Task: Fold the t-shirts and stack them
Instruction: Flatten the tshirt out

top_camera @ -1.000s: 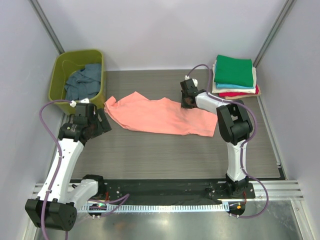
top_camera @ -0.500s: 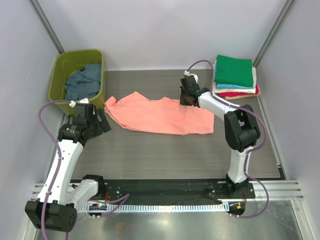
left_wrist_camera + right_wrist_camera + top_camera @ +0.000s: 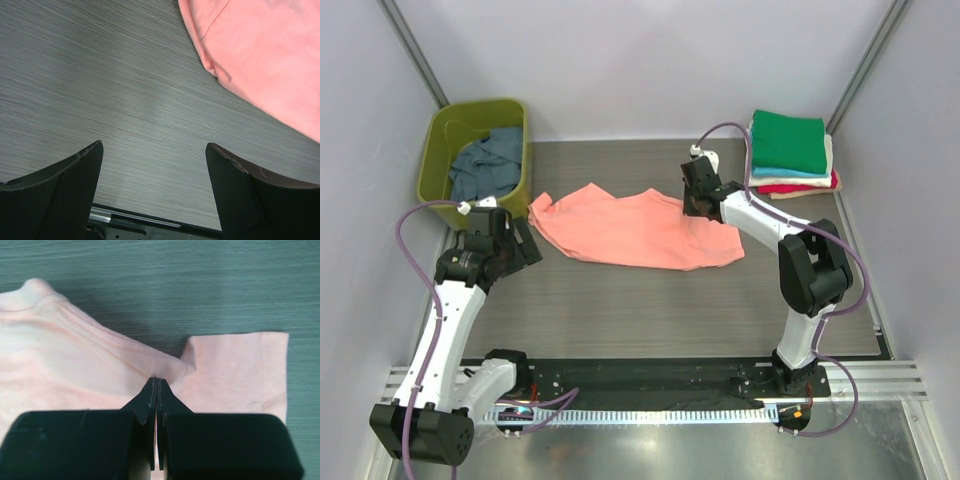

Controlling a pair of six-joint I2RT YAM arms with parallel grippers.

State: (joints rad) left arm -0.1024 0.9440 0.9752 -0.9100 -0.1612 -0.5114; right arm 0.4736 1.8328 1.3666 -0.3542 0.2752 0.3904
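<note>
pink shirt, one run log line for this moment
pink shirt: spread on table | right end effector: shut on it by sleeve | left end effector: open, empty, beside shirt

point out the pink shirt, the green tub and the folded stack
pink shirt (image 3: 620,230) top view, middle of the cloth
green tub (image 3: 436,150) top view, left wall
folded stack (image 3: 786,140) top view, green shirt on top

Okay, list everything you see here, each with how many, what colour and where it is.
pink shirt: one, salmon, spread mid-table
blue shirt: one, slate blue, crumpled in tub
folded shirts: four, green over cream, teal, red, stacked far right
tub: one, olive green, far left
table: one, dark wood grain, beneath everything
left pincer: one, black, open above bare table beside pink shirt
right pincer: one, black, shut on pink shirt's far edge
</note>
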